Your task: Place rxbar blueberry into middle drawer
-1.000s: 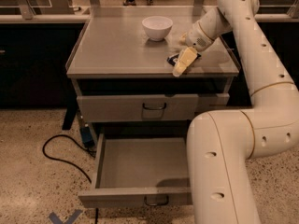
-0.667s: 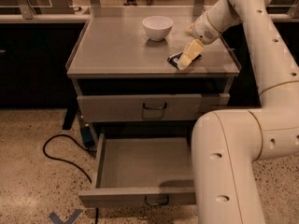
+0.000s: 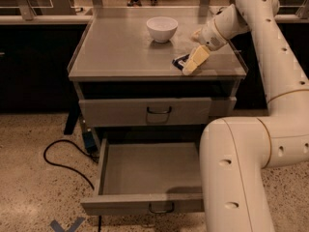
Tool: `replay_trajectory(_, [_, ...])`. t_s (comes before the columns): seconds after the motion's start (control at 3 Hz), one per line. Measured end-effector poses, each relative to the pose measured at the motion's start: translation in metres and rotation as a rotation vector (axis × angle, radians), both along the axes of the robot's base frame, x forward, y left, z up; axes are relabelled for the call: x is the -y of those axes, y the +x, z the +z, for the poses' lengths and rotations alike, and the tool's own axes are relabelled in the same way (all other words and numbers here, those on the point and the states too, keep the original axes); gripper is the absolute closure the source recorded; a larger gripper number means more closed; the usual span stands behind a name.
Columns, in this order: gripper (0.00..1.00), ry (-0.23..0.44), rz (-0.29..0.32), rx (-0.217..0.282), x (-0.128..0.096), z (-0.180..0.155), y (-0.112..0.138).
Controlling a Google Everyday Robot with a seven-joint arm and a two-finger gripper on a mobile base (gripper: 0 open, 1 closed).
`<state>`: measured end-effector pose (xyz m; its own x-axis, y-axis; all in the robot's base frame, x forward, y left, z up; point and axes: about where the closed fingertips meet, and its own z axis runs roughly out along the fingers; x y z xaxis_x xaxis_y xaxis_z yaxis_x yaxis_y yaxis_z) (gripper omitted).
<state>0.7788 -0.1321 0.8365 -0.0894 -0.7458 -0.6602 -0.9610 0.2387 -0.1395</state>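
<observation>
The rxbar blueberry (image 3: 179, 61), a small dark bar with a white patch, lies on the grey cabinet top (image 3: 116, 47) near its front right edge. My gripper (image 3: 192, 62) reaches down from the right and sits right at the bar's right end, covering part of it. The middle drawer (image 3: 145, 170) is pulled out wide open below, grey and empty, with a dark loop handle (image 3: 161, 208) on its front. My white arm (image 3: 241, 168) covers the drawer's right side.
A white bowl (image 3: 161, 28) stands at the back middle of the cabinet top. The upper handled drawer front (image 3: 145, 112) is closed. A black cable (image 3: 60, 161) lies on the speckled floor to the left. Dark counters flank the cabinet.
My arm has swung a little to the right. The gripper has stayed at the bar's right end with only a small shift. The bar and the drawer have not moved.
</observation>
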Motion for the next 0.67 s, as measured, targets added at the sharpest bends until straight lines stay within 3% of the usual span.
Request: replay_trajectory(0.67, [0.0,0.004,0.001,-0.009,-0.0034,-0.0069,0.0021])
